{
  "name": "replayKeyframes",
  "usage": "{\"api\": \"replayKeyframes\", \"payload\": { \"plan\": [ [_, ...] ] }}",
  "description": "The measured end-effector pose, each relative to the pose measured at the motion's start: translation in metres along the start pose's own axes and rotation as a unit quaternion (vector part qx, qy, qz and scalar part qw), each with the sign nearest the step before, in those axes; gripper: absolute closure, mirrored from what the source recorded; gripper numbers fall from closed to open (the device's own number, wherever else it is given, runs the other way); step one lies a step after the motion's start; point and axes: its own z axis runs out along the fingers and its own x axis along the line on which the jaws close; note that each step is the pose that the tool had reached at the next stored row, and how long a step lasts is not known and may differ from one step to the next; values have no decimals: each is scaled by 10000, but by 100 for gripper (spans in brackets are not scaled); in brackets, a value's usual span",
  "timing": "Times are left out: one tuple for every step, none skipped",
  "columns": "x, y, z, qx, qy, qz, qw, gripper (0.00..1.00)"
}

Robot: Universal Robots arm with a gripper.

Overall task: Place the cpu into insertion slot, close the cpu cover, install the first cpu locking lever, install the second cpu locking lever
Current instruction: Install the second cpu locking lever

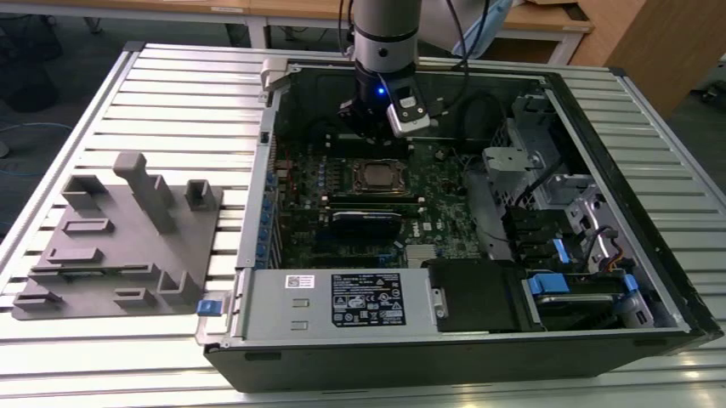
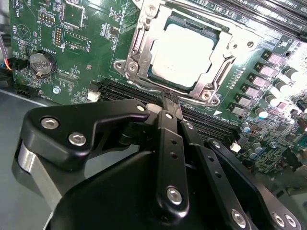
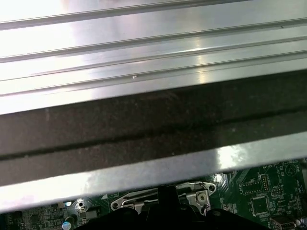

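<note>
Black screw-studded gripper (image 2: 165, 103), seemingly grey arm (image 1: 383, 30)

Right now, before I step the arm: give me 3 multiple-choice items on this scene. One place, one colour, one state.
1. Where is the cpu?
A. on the grey fixture
B. in the insertion slot
C. on the slatted table

2. What colour is the circuit board?
A. green
B. red
C. white

3. How does the cpu cover stand?
A. raised upright
B. removed and lying on the table
C. lying flat around the cpu

Answers:
1. B, the second wrist view shows the chip seated in the socket.
2. A, the board is green around the socket.
3. C, the metal frame lies level over the chip's edges, with its top showing through the opening.
</note>
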Motion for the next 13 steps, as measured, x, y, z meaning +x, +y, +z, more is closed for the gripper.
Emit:
{"api": "replayKeyframes", "payload": {
  "plan": [
    [0, 1, 0, 0, 0, 0, 10000, 90],
    [5, 26, 2, 0, 0, 0, 10000, 90],
    [14, 79, 5, 0, 0, 0, 10000, 90],
    [14, 79, 5, 0, 0, 0, 10000, 90],
    [14, 79, 5, 0, -1, 0, 10000, 90],
    [14, 79, 5, 0, -1, 0, 10000, 90],
    [14, 79, 4, 1, 0, 0, 10000, 90],
    [14, 79, 2, 1, 0, 0, 10000, 90],
    [14, 79, 2, 0, 0, 0, 10000, 90],
    [14, 79, 1, 1, 0, 0, 10000, 90],
    [14, 79, 0, 0, 0, 0, 10000, 90],
    [14, 79, 0, 1, 0, 0, 10000, 90],
    [14, 79, 0, 1, 0, 0, 10000, 90]
  ]
}}
